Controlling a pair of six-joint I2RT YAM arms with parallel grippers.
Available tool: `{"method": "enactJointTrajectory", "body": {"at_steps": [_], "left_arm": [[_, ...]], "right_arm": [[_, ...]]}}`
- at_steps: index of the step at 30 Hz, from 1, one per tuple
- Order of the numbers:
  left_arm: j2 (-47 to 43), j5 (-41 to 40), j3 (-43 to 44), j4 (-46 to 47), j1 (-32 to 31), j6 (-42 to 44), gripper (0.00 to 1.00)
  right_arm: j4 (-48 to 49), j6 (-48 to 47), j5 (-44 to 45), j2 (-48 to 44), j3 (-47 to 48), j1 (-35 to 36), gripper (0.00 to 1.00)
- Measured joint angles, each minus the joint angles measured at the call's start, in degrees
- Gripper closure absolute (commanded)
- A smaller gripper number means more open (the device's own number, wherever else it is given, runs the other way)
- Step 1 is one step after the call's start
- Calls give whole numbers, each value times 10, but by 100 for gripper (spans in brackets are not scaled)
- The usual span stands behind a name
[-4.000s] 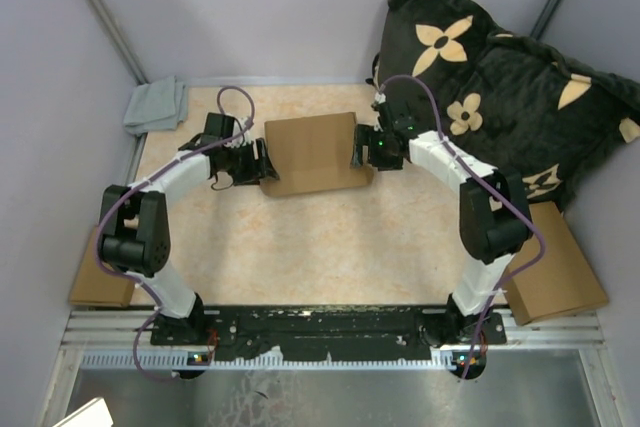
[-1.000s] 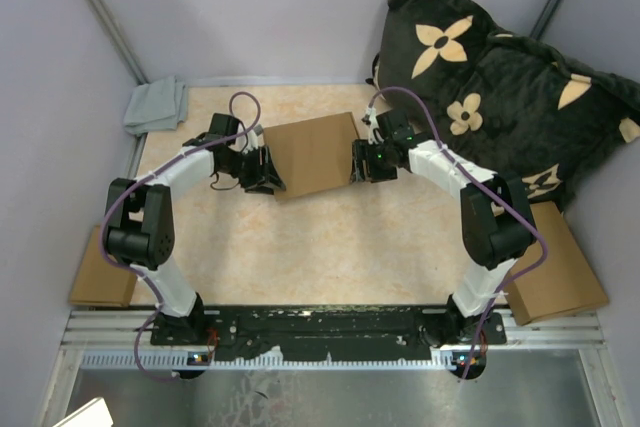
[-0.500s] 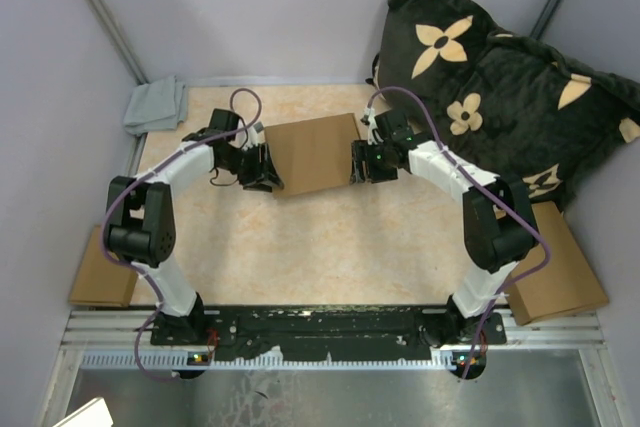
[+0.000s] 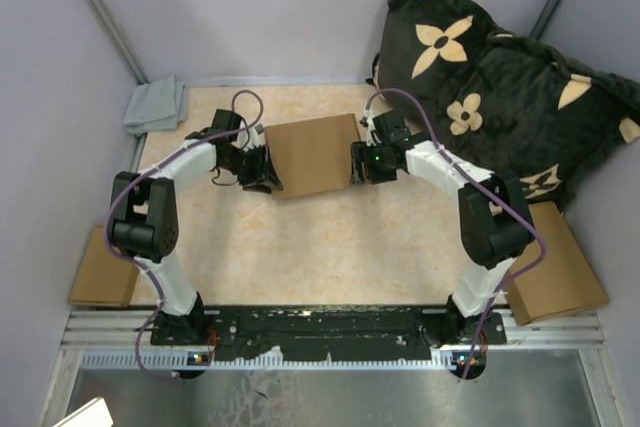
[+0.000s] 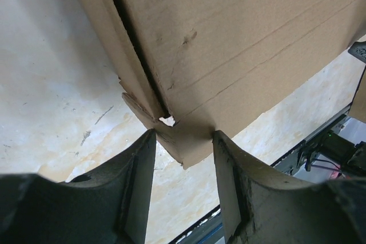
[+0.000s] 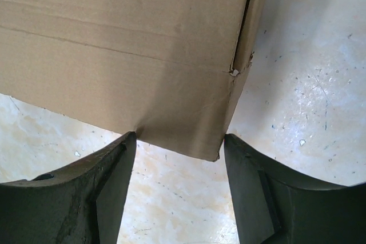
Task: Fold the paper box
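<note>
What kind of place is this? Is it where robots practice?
Probably a robot practice booth in a lab. Plain gray walls box in a small table, the left arm and right arm are bolted to a metal rail, and a paper box sits between them.

Left arm (image 4: 176, 282) and right arm (image 4: 440, 160) are showing white shells, black joints; purple cables (image 4: 247, 99) are looping along both.

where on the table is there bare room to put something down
The widest bare patch of table lies between the paper box and the arms' base rail. A narrower strip runs behind the box to the back wall. Crowded: the box's ends, with the left gripper and right gripper, and the grey cloth corner.
</note>
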Motion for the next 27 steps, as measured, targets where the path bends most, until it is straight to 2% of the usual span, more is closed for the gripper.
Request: {"method": "enactJointTrajectory", "body": {"at_steps": [27], "left_arm": [[18,20,18,2,2,-9,51]], "right_arm": [[2,0,-4,20,19,0,36]]}}
